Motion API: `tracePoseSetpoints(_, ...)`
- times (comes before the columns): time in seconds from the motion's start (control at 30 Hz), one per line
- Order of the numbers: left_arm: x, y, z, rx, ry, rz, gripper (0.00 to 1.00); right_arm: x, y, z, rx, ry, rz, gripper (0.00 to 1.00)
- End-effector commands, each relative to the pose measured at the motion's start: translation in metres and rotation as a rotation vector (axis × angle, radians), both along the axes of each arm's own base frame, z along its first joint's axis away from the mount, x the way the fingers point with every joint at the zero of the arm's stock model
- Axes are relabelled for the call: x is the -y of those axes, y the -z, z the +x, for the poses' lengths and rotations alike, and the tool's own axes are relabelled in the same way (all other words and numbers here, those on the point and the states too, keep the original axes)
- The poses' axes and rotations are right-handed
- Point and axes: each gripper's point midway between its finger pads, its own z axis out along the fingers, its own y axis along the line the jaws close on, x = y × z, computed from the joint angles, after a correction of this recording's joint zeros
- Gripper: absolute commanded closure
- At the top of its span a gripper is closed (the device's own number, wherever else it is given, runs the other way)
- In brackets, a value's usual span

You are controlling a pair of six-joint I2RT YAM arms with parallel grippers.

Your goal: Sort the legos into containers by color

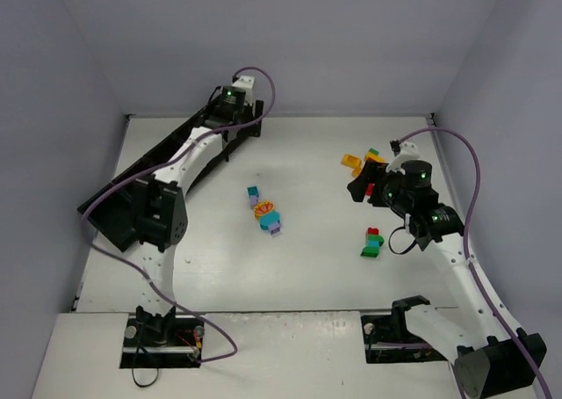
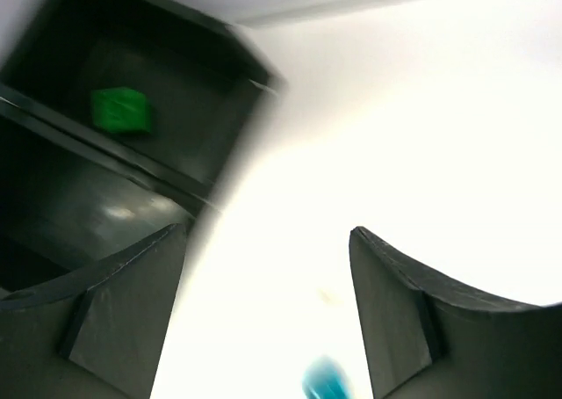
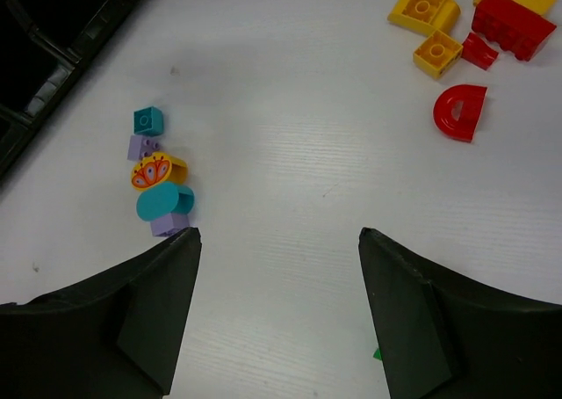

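The containers are compartments of one long black tray (image 1: pixel 112 213) along the left side. A green lego (image 2: pixel 120 111) lies in its far end compartment (image 2: pixel 211 122). My left gripper (image 2: pixel 268 236) hangs open and empty beside that end (image 1: pixel 231 109). My right gripper (image 3: pixel 277 234) is open over bare table, with nothing between its fingers (image 1: pixel 363 179). A string of teal, lilac and orange legos (image 3: pixel 156 175) lies mid-table (image 1: pixel 267 213). Yellow and red legos (image 3: pixel 457 47) sit at the far right (image 1: pixel 362 160). A green, red and teal clump (image 1: pixel 373 242) lies near the right arm.
White walls close the table at the back and both sides. A purple cable loops over each arm. The left arm's elbow (image 1: pixel 160 214) stands over the tray's near end. A blurred teal piece (image 2: pixel 325 381) shows low in the left wrist view.
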Motion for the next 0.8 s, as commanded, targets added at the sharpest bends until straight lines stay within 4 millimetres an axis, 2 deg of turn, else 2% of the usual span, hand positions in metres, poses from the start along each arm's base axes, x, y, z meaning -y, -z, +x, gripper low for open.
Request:
tracePoseSetpoints(0.0,0.053,-0.081,-0.071,0.04,0.146,-0.138,0.31,0.004,0.001,0.01,-0.02,0.075,0.034,0.3)
tracePoseSetpoints(0.03,0.068,-0.078,-0.089,0.009,0.209,-0.177,0.31,0.007,0.004,0.011,-0.027,0.093,0.034,0.3)
tracePoseSetpoints(0.07,0.086,-0.072,-0.119,-0.024,0.269,-0.196,0.31,0.009,0.007,0.01,-0.034,0.111,0.028,0.27)
tracePoseSetpoints(0.1,0.118,-0.08,-0.159,-0.036,0.355,-0.246,0.31,0.021,0.005,0.011,-0.025,0.174,0.01,0.25)
tracePoseSetpoints(0.13,0.117,-0.065,-0.163,-0.071,0.346,-0.243,0.31,0.024,0.005,0.012,-0.023,0.188,0.003,0.25)
tracePoseSetpoints(0.2,0.125,-0.07,-0.186,-0.081,0.358,-0.275,0.31,0.032,0.01,0.011,-0.047,0.22,-0.017,0.26)
tracePoseSetpoints(0.23,0.128,-0.053,-0.199,-0.138,0.339,-0.299,0.31,0.035,0.016,0.011,-0.072,0.232,-0.031,0.26)
tracePoseSetpoints(0.3,0.122,-0.05,-0.21,-0.158,0.308,-0.328,0.31,0.045,0.031,0.009,-0.126,0.269,-0.068,0.27)
tracePoseSetpoints(0.33,0.115,-0.044,-0.211,-0.176,0.254,-0.337,0.31,0.047,0.041,0.009,-0.161,0.275,-0.083,0.28)
tracePoseSetpoints(0.37,0.108,-0.029,-0.219,-0.219,0.228,-0.322,0.31,0.048,0.046,0.009,-0.177,0.277,-0.089,0.28)
tracePoseSetpoints(0.4,0.104,-0.031,-0.225,-0.223,0.223,-0.327,0.31,0.048,0.05,0.009,-0.192,0.277,-0.093,0.3)
tracePoseSetpoints(0.43,0.098,-0.025,-0.234,-0.25,0.211,-0.321,0.31,0.047,0.056,0.01,-0.212,0.271,-0.094,0.32)
tracePoseSetpoints(0.47,0.094,-0.016,-0.237,-0.274,0.189,-0.312,0.31,0.045,0.057,0.011,-0.218,0.265,-0.09,0.32)
tracePoseSetpoints(0.5,0.088,-0.02,-0.242,-0.268,0.174,-0.316,0.31,0.042,0.058,0.012,-0.225,0.252,-0.087,0.33)
tracePoseSetpoints(0.6,0.075,-0.007,-0.25,-0.287,0.14,-0.279,0.31,0.032,0.062,0.016,-0.244,0.196,-0.083,0.35)
tracePoseSetpoints(0.77,0.052,0.0,-0.242,-0.283,0.052,-0.197,0.31,0.012,0.068,0.016,-0.261,0.119,-0.072,0.35)
